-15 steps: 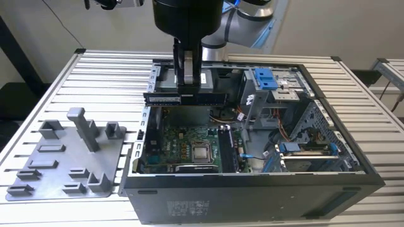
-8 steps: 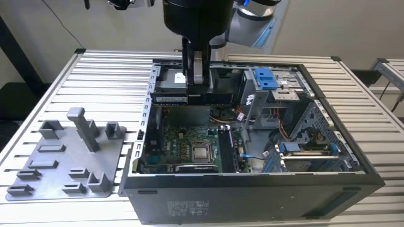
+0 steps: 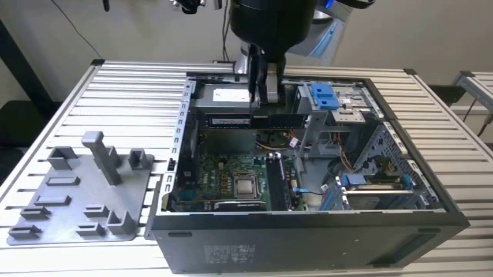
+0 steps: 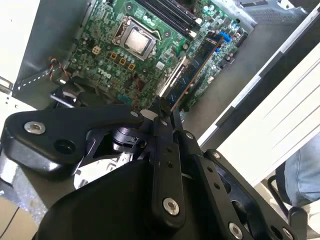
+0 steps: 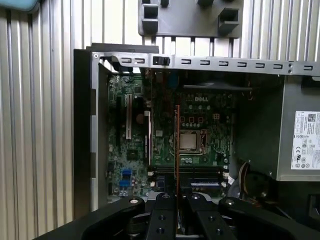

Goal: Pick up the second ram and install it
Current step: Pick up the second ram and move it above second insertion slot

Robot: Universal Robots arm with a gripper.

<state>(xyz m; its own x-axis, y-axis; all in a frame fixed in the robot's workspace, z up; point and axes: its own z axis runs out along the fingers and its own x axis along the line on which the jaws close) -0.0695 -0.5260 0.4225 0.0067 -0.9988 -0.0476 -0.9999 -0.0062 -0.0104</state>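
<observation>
So we've got the gripper point(image 3: 264, 108) clamped on the second ram point(image 3: 283, 121) — fingers pinched together on the flat faces of the stick, grabbing it roughly mid-length. In the exterior view the stick hangs level, its long side running across, up in the air over the open PC case point(image 3: 324, 242). It's right by the grey power supply point(image 3: 216, 101) and above the motherboard point(image 3: 219, 173). We can make out the pale label point(image 3: 230, 121) on the half that pokes toward the exterior view's left. In the second wrist view the gripper point(image 4: 163, 111) has the ram point(image 4: 196, 65) sticking out past the fingertips, with the green board and the CPU point(image 4: 136, 42) below it. In the first wrist view we get the ram point(image 5: 177, 145) edge-on, a thin reddish line coming out of the gripper point(image 5: 177, 196). It crosses over the long black memory slots point(image 5: 192, 172) and passes just beside the CPU point(image 5: 192, 141) — not seated in anything as far as we can tell. The grey fixture tray point(image 3: 85, 190) sits on the slatted table point(image 3: 131, 86), off to the exterior view's left of the case.
</observation>
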